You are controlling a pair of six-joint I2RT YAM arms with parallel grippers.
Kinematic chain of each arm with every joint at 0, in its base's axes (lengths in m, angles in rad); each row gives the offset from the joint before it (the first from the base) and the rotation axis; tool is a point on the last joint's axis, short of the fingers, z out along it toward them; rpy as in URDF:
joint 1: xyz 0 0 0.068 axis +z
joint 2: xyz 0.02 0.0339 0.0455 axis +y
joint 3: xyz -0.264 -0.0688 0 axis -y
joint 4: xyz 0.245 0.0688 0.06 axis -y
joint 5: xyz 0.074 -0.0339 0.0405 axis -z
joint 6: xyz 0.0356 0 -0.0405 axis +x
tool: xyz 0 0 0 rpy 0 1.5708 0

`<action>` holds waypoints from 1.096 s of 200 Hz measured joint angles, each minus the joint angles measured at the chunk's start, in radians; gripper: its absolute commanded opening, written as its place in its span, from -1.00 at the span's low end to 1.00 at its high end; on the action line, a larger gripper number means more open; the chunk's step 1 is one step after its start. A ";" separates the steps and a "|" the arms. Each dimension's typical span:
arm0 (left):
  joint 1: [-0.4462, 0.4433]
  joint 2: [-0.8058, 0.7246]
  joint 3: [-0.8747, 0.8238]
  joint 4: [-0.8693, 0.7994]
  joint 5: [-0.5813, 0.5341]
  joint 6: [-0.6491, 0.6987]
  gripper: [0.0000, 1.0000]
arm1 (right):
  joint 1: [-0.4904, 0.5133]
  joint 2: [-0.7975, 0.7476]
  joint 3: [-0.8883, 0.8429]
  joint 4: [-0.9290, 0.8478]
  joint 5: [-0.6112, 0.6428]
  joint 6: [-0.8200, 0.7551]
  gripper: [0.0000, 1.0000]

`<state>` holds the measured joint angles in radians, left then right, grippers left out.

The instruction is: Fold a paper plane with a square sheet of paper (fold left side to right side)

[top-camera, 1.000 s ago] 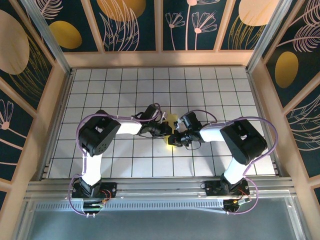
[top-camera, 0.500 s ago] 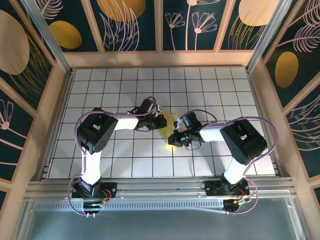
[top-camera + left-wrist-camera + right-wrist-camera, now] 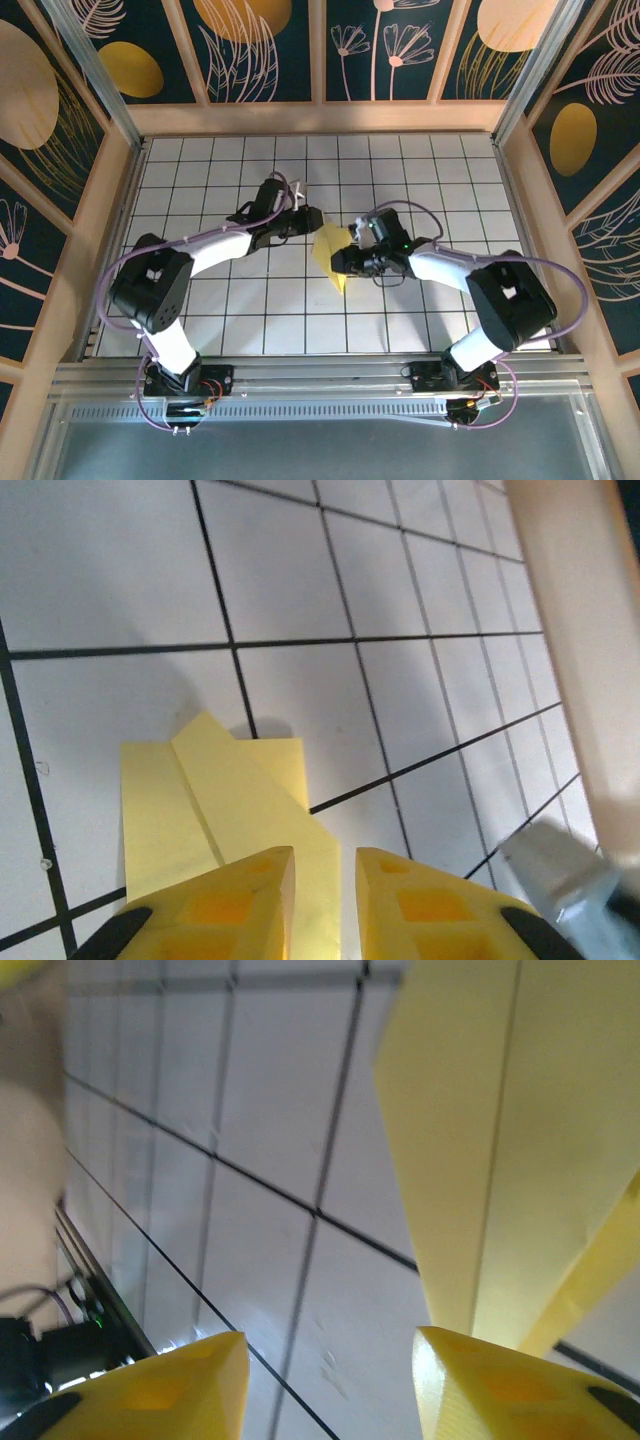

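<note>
Dark panels painted with pale flowers and gold ovals stand above a wooden frame (image 3: 320,118) that walls in the white desk (image 3: 250,300), which is ruled into a grid by black lines. Both arms reach in from the near edge and meet around the middle of the desk.

A folded yellow paper (image 3: 326,246) lies there on the tiles, between the two hands. From above it reads as a narrow shape tapering to a point toward the near edge. In the left wrist view the paper (image 3: 240,810) lies flat with a slanted flap folded over it, casting a short shadow on the tile behind.

The left hand (image 3: 310,220) sits just beside the paper's far left edge. Its yellow fingers (image 3: 230,905) stand slightly apart, with a narrow gap through which the paper shows on the desk; it is released and grasps nothing.

The right hand (image 3: 338,263) is at the paper's near right side. Its fingers (image 3: 150,1390) are spread well apart and nothing sits between them. The paper (image 3: 500,1140) hangs in view over the right-hand finger, its crease running lengthwise.
</note>
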<state>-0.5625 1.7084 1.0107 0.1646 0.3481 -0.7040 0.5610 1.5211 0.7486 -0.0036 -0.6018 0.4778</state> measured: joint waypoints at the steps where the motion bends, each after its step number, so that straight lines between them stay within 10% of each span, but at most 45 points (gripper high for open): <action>1: 0.000 -0.003 -0.001 0.000 -0.001 0.000 -0.52 | -0.002 -0.001 0.001 0.000 0.000 0.000 0.04; 92: 0.001 -0.133 -0.151 0.034 -0.127 -0.037 -0.44 | -0.064 0.147 0.032 0.008 0.071 -0.057 0.01; 159: 0.001 -0.141 -0.157 0.037 -0.140 -0.051 -0.22 | -0.064 0.191 0.054 0.073 0.047 -0.055 -1.00; 219: 0.043 -0.256 -0.219 0.127 -0.100 -0.113 0.27 | -0.115 0.081 0.054 0.089 0.022 -0.081 -1.00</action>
<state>-0.5190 1.4521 0.7918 0.2913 0.2481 -0.8169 0.4458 1.6024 0.8028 0.0849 -0.5800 0.3969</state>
